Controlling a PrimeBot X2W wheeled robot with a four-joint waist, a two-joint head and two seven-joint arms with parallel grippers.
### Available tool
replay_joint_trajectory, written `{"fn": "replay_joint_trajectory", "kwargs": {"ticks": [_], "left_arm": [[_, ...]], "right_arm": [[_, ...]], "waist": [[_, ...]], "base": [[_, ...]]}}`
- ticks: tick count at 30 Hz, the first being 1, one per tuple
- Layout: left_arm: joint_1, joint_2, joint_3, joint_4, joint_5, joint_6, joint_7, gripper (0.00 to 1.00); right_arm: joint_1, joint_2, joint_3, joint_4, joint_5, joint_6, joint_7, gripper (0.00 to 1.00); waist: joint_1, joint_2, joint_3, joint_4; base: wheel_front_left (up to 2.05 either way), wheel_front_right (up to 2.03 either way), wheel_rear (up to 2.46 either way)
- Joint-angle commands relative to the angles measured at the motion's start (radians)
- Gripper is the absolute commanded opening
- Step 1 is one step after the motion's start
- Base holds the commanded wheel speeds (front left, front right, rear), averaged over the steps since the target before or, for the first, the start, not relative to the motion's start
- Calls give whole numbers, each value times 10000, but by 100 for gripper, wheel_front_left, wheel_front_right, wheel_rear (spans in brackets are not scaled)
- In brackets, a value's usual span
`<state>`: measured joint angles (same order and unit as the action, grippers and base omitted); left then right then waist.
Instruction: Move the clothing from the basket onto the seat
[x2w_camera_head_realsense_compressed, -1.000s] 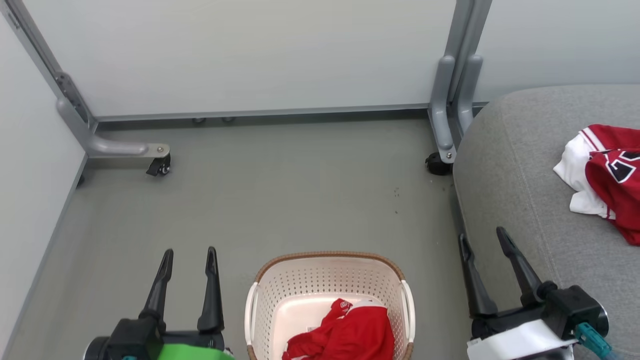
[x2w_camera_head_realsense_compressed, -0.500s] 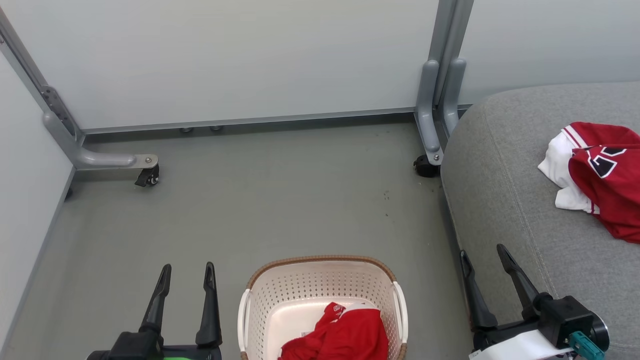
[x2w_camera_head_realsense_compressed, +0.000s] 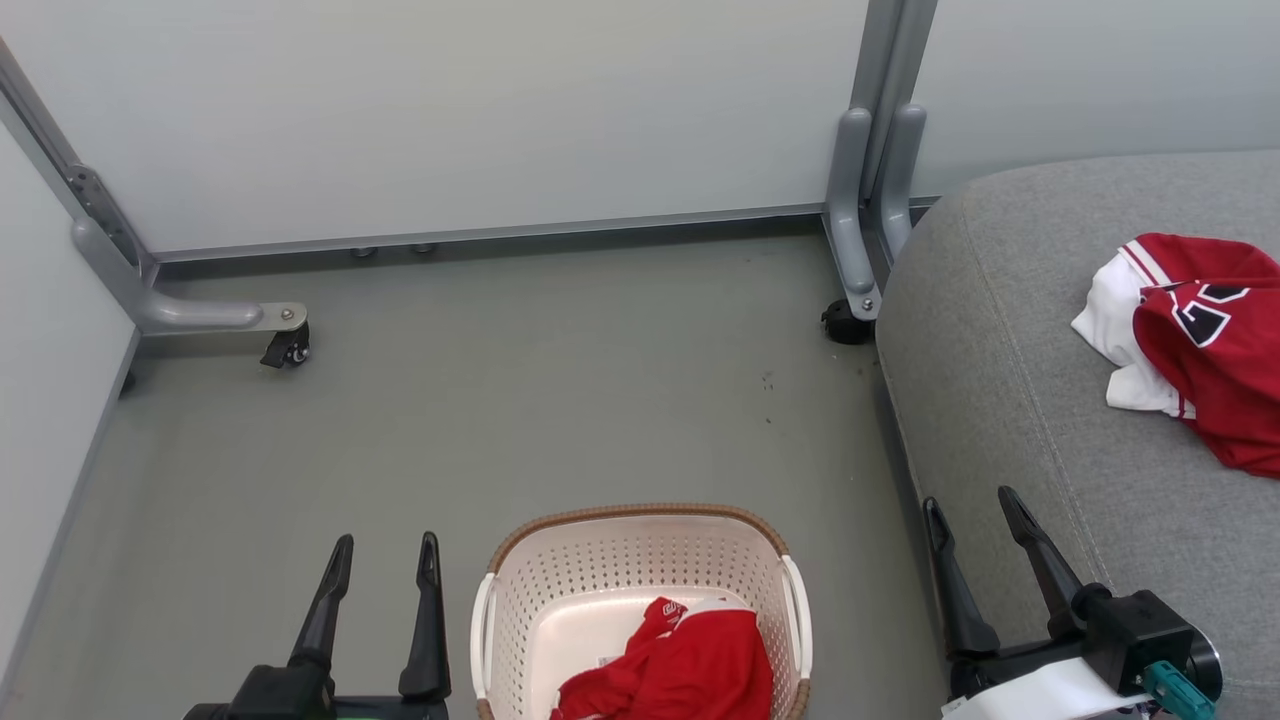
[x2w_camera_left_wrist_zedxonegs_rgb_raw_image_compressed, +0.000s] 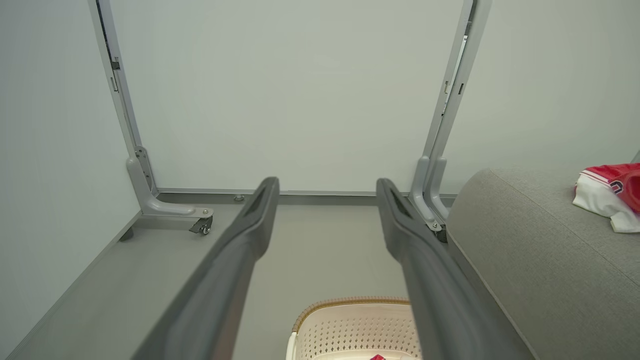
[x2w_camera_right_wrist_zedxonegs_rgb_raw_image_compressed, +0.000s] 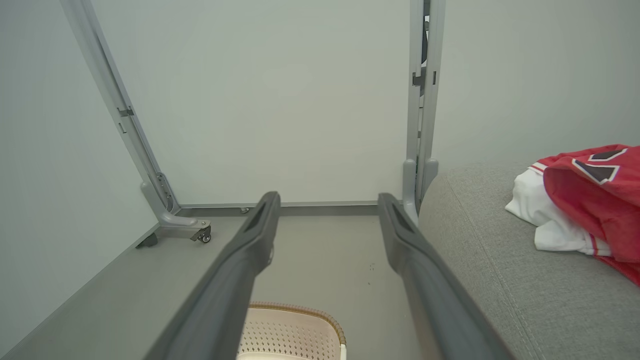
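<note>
The cream perforated basket stands on the floor at the bottom centre, with crumpled red shorts lying inside it. A red and white jersey lies bunched on the grey seat at the right. My left gripper hangs open left of the basket, nothing between its fingers. My right gripper stands open over the seat's near left edge, also empty. The left wrist view has the basket, the seat and the jersey. In the right wrist view I see the basket and the jersey.
Pale partition panels stand at the back and the left. Their grey metal feet with castors rest on the floor, one at the left and one by the seat's corner. Grey floor spreads between the panels and the basket.
The head camera has turned a little to the right and tilted, so everything sits further left. Both grippers stay open and empty, and the clothing lies as before.
</note>
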<state>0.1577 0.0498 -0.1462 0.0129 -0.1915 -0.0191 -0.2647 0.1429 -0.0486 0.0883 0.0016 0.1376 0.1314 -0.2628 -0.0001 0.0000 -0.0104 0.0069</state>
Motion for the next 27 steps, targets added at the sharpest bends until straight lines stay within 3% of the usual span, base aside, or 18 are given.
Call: {"fn": "replay_joint_trajectory", "kwargs": {"ticks": [1, 13, 22, 27], "left_arm": [[82, 15, -16, 55, -80, -60, 7, 100], [-298, 15, -370, 259, 655, -348, 7, 100], [-2536, 16, -1088, 1308, 1053, -981, 7, 100], [-3984, 212, -1777, 2166, 1297, -1111, 9, 100]], "right_arm": [[50, -35, 8, -5, -12, -13, -30, 100], [-187, -35, -121, -148, -75, -13, -30, 100], [-1538, -33, -1027, -594, -275, -13, -30, 100], [-2519, -32, -1271, -883, -658, -14, -30, 100]], "waist": [[1, 0, 13, -10], [1, 0, 692, -105], [1, 0, 3209, 190], [1, 0, 4645, 129]], "base": [[0, 0, 0], [0, 0, 0], [0, 0, 0], [0, 0, 0]]}}
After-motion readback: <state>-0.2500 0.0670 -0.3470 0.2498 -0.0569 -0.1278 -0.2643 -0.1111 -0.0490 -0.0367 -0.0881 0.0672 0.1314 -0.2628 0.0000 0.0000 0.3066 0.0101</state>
